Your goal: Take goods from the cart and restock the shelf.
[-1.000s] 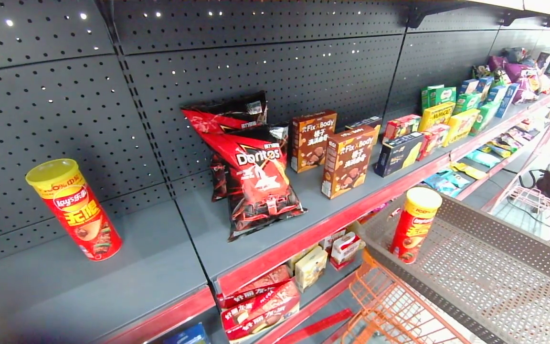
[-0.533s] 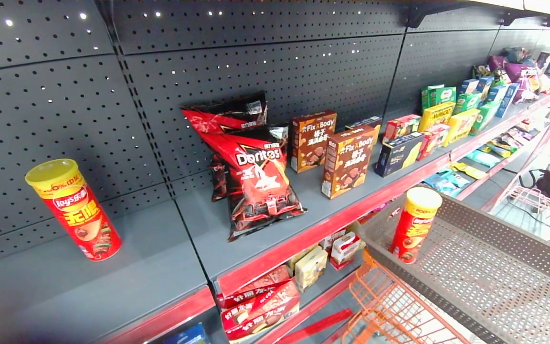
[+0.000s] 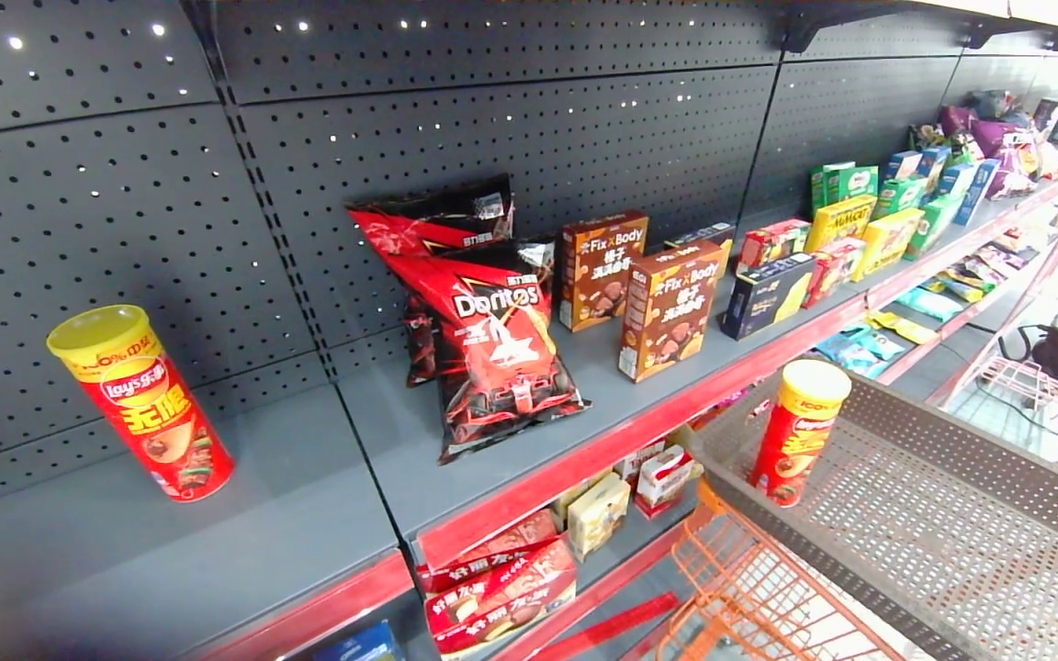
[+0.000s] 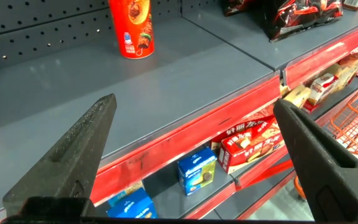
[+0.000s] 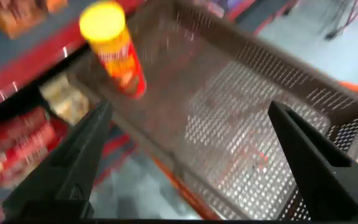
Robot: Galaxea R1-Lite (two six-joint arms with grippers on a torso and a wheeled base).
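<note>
A red can [image 3: 141, 404] is stood on the shelf [image 3: 309, 477] at the head view's lower left, so one item is judged restocked. A second can [image 3: 798, 431] is left in the cart [image 3: 951, 532], lower right. The left gripper [image 4: 194, 109] and right gripper [image 5: 191, 112] are spread wide, empty.

The grey shelf [image 3: 309, 477] is holding a red can [image 3: 141, 404] with a yellow lid, standing at the left, well apart from two chip bags [image 3: 492, 340] that are leaning near the middle. Two brown boxes [image 3: 667, 312] are standing just beside the bags, and bright boxes [image 3: 860, 225] are sitting farther right. The cart tray [image 3: 951, 514] is carrying the other red can [image 3: 797, 431], standing near its corner.
</note>
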